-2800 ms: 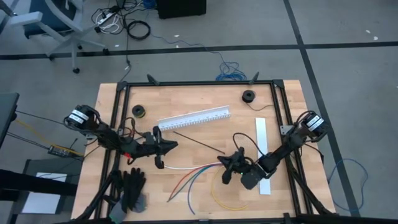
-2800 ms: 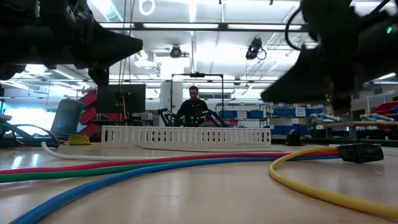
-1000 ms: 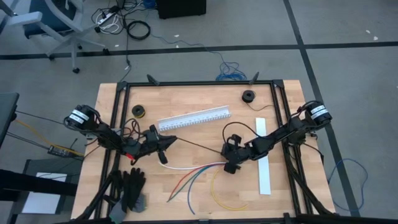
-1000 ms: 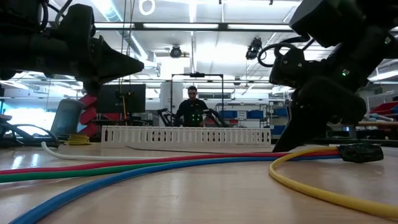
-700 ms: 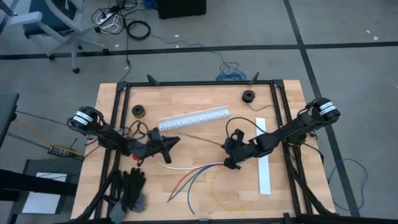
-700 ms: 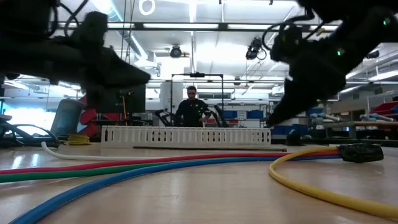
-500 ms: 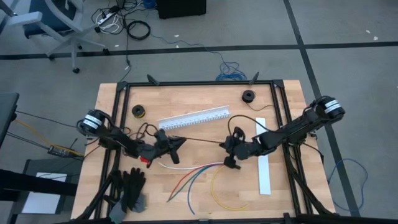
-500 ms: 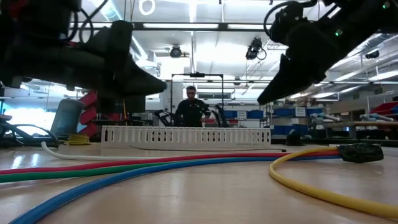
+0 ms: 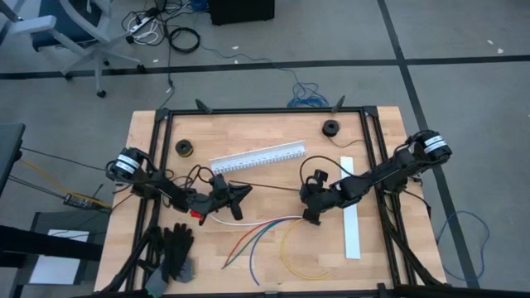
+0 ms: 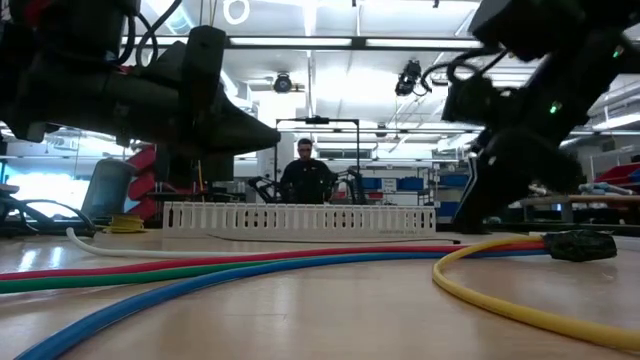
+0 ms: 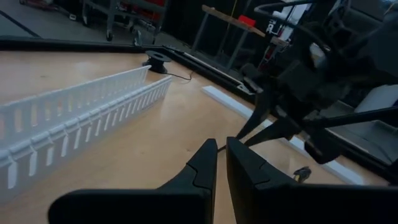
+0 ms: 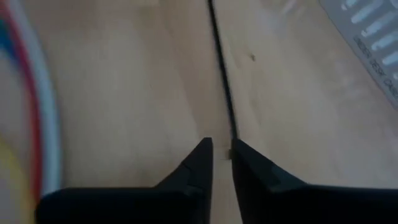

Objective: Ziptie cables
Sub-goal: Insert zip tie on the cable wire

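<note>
The cables [image 9: 252,230], white, red, green, blue and a yellow loop [image 9: 300,258], lie loose on the wooden table [image 9: 273,170]. In the low view the cables [image 10: 250,265] run across to a small dark plug [image 10: 582,245]. A thin black ziptie [image 9: 275,189] lies on the table, on the far side of the cables. My left gripper [image 9: 246,189] points toward the table's right with its fingers closed together [image 11: 222,149]. My right gripper [image 9: 302,194] points toward the left, slightly open at the ziptie's right end [image 12: 222,149]. My left gripper is shut on nothing, well above the ziptie, coming level from the table's left and along the strip. Its fingers [image 11: 205,158] do not touch the ziptie. My right gripper has its two fingertips slightly apart at the ziptie's right end [image 12: 231,138], slanting down from the table's right, with the fingers lying along the strip. The rest of the ziptie [image 12: 217,56] runs straight ahead, on the wood.
A long white slotted channel [image 9: 258,156] lies slantwise on the far side of the ziptie. A flat white strip [image 9: 350,205] lies by the right arm, two dark spools [image 9: 331,127] [image 9: 184,147] sit near the far edge, and black gloves [image 9: 175,248] rest at the near left.
My left gripper has moved toward the table's right, leaving the ziptie lying on the table. My right gripper has shifted from beside the cables' plug end toward the far edge, and come down lower. The cables have stayed where they were.
</note>
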Motion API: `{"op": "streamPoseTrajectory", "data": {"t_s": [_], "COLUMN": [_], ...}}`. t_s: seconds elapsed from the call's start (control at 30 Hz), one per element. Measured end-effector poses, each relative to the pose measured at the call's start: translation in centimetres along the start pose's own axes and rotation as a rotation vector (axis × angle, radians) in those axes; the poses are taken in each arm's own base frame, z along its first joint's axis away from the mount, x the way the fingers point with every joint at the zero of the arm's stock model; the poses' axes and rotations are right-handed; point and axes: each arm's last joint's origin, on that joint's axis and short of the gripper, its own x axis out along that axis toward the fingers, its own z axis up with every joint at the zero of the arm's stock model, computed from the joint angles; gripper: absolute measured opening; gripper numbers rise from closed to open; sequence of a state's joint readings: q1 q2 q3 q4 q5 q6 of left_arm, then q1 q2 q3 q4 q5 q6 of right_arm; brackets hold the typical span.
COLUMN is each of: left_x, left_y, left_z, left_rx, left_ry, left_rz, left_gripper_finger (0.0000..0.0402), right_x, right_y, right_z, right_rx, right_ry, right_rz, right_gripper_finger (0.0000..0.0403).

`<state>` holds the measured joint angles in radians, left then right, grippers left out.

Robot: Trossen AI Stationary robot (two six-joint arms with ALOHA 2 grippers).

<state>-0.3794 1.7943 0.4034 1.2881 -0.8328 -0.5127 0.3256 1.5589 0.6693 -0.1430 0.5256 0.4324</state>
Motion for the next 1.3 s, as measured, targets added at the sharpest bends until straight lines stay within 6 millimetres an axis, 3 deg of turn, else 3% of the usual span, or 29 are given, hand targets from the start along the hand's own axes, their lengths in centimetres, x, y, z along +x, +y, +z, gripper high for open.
{"op": "streamPoseTrajectory", "data": {"t_s": [0.23, 0.37, 0.6, 0.77, 1.13, 1.3], "left_x": [0.0, 0.0, 0.0, 0.0, 0.2, 0.9], "left_y": [0.0, 0.0, 0.0, 0.0, -0.4, -1.5], "left_z": [0.0, 0.0, 0.0, 0.0, 0.2, 0.7], "left_rx": [0.017, 0.035, 0.037, 0.032, -0.001, -0.1], "left_ry": [-0.001, -0.002, -0.001, 0.003, -0.003, -0.03], "left_rz": [0.003, 0.004, 0.003, -0.007, -0.017, -0.032], "left_gripper_finger": [0.001, 0.001, 0.0009, 0.0009, 0.0009, 0.0009], "right_x": [2.3, 3.8, 5.3, 3.9, -0.9, -2.6], "right_y": [-0.3, -0.7, -0.6, 0.0, -0.3, -0.2], "right_z": [-0.6, -0.7, -1.4, -1.4, 1.0, 1.8], "right_rx": [0.013, 0.028, 0.114, 0.122, 0.151, 0.141], "right_ry": [0.044, 0.061, 0.047, -0.005, -0.203, -0.294], "right_rz": [-0.061, -0.061, 0.014, 0.023, 0.008, -0.002], "right_gripper_finger": [0.0105, 0.011, 0.0011, 0.0002, 0.0, 0.0]}}
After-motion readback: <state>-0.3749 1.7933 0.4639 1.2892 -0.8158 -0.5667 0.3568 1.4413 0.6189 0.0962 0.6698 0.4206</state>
